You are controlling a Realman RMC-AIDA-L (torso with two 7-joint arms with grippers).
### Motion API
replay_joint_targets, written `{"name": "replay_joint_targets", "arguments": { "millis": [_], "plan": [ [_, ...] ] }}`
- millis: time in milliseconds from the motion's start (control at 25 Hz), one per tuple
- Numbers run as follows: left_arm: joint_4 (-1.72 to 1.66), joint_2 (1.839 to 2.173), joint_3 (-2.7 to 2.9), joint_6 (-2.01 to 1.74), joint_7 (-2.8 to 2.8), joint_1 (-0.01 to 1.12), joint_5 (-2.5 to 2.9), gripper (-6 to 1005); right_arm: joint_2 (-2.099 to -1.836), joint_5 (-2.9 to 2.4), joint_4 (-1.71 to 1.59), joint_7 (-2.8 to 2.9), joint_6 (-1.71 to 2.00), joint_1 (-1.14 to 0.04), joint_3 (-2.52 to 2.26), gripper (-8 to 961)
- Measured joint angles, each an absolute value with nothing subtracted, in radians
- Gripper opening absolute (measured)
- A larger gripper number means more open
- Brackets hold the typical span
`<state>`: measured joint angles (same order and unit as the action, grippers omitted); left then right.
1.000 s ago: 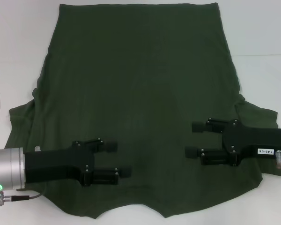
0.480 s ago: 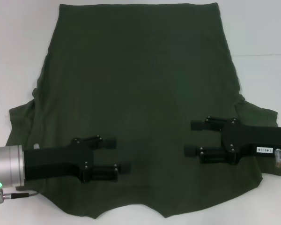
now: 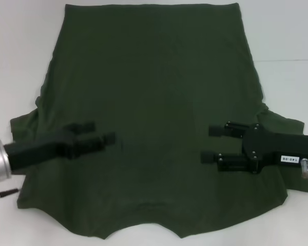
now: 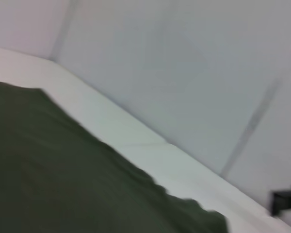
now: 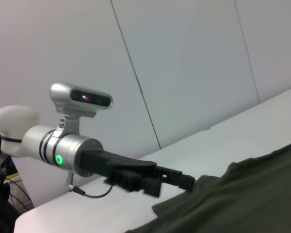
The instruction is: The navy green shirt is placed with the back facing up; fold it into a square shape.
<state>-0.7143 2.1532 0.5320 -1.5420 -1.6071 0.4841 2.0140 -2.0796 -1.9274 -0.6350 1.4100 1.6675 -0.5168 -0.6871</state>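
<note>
The navy green shirt (image 3: 154,102) lies spread flat on the white table (image 3: 20,61), plain side up, hem at the far edge and neckline nearest me. My left gripper (image 3: 103,131) hovers over the shirt's left side near the left sleeve, open and holding nothing; the right wrist view shows the left gripper (image 5: 172,180) from the side, above the shirt (image 5: 242,199). My right gripper (image 3: 210,143) is open over the shirt's right side beside the right sleeve, holding nothing. In the left wrist view the shirt (image 4: 63,184), bare table, the wall behind and a black gripper part show.
White table surface (image 3: 287,31) surrounds the shirt on all sides. Grey wall panels (image 4: 184,73) stand behind the table. The left arm's silver wrist with its camera (image 5: 80,99) reaches in from the table's left edge.
My left gripper has swung left and farther from me, from the near-left part of the shirt toward the left sleeve. The right gripper has barely shifted. The shirt has not moved.
</note>
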Motion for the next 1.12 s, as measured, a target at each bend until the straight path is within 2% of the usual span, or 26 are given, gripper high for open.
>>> {"name": "replay_joint_targets", "arguments": {
  "millis": [560,1120],
  "plan": [
    [-0.708,2.132,0.373,-1.173,-1.71,0.47,2.017,948,-2.087,-1.867,-0.6,1.414,1.636,-0.526,-0.686,894],
    [-0.646,2.13,0.385,-0.947,-1.694,0.474,2.021,950,-2.086,-1.843,-0.583,1.417,1.62,-0.54,-0.687,894]
  ]
}}
